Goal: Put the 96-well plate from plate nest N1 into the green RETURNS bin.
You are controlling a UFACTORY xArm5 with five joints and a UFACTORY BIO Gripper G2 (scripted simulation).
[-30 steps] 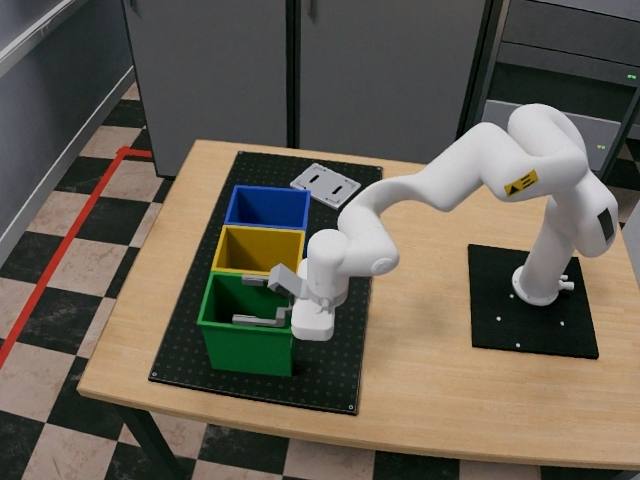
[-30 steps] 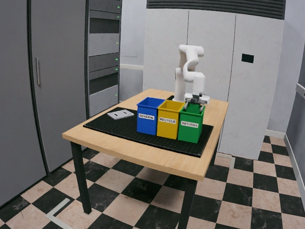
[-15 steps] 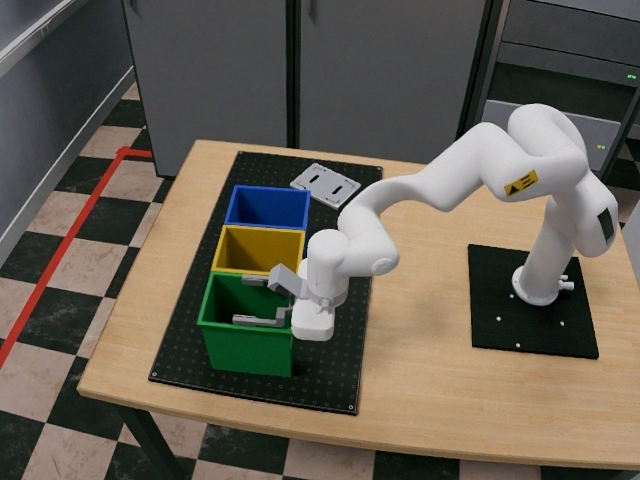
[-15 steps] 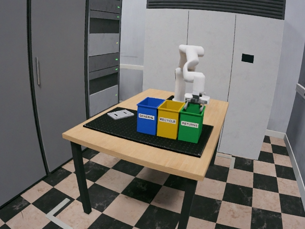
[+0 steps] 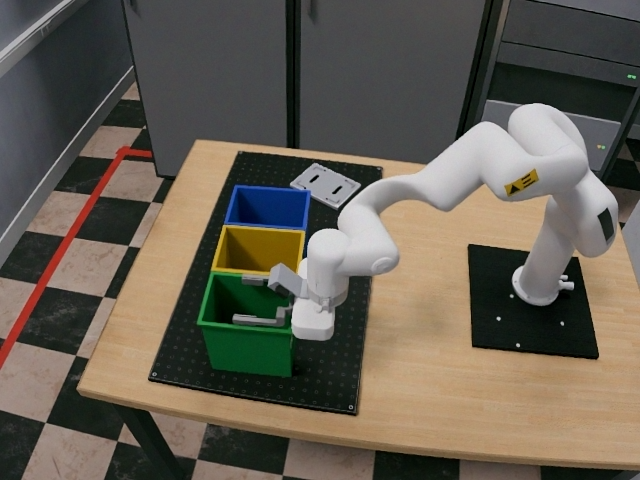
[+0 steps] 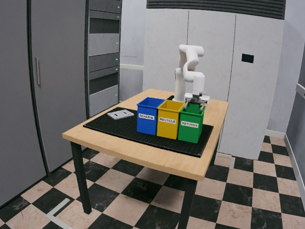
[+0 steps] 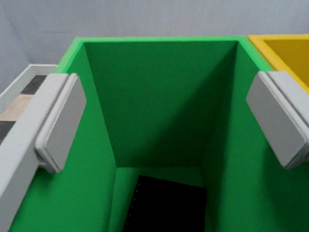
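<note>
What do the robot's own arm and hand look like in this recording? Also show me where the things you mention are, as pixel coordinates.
The arm [image 5: 439, 180] [image 6: 190, 64] is glossless white with rounded, tube-like links, a yellow warning label with black marks and a dark rectangular patch. The hand [image 5: 256, 299] [image 6: 194, 108] [image 7: 166, 121] has a white body and two grey fingers ending in flat, block-shaped pads.
</note>
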